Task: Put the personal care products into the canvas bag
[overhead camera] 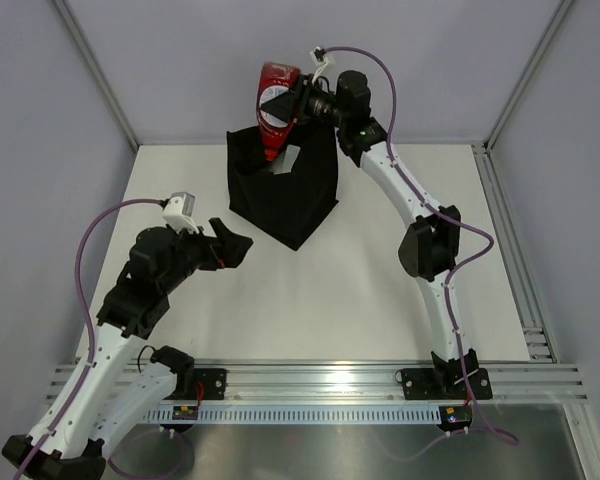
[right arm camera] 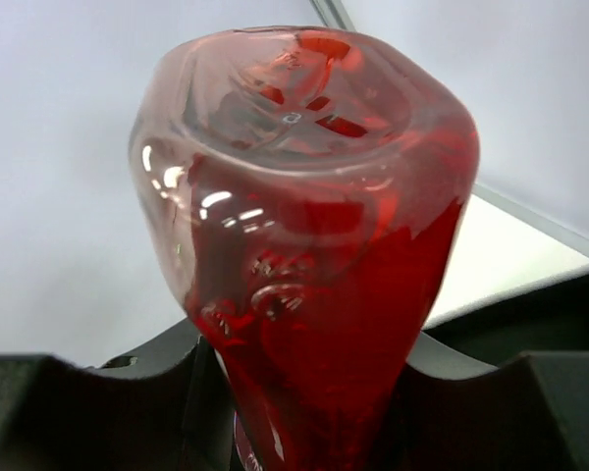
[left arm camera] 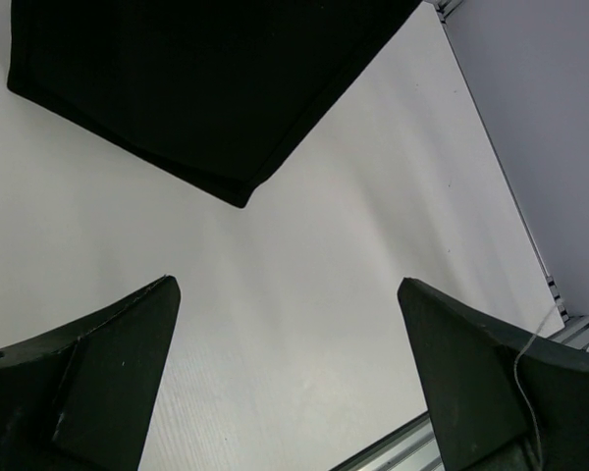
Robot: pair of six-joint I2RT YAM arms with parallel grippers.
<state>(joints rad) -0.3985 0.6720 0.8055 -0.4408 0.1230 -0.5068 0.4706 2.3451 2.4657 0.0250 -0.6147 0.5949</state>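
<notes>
Counter [overhead camera: 380, 290]: white, carrying the bag toward its far side.
Canvas bag [overhead camera: 285, 195]: black, boxy, standing upright.
Red bottle [overhead camera: 276, 110]: glossy, translucent, hanging over the bag's mouth, wide base uppermost.
Right hand [overhead camera: 292, 100]: clamping the red bottle.
Left hand [overhead camera: 235, 243]: hovering spread wide, gripping nothing, left of the bag.

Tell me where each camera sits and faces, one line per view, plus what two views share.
Top external: above and behind the bases, looking down on table, black bag, both arms.
Left wrist: on the left arm, facing the bag's base; fingers of the open left tool show.
Right wrist: on the right arm, facing the red bottle clamped in the right tool.
Shared: top and left wrist both show the bag.
</notes>
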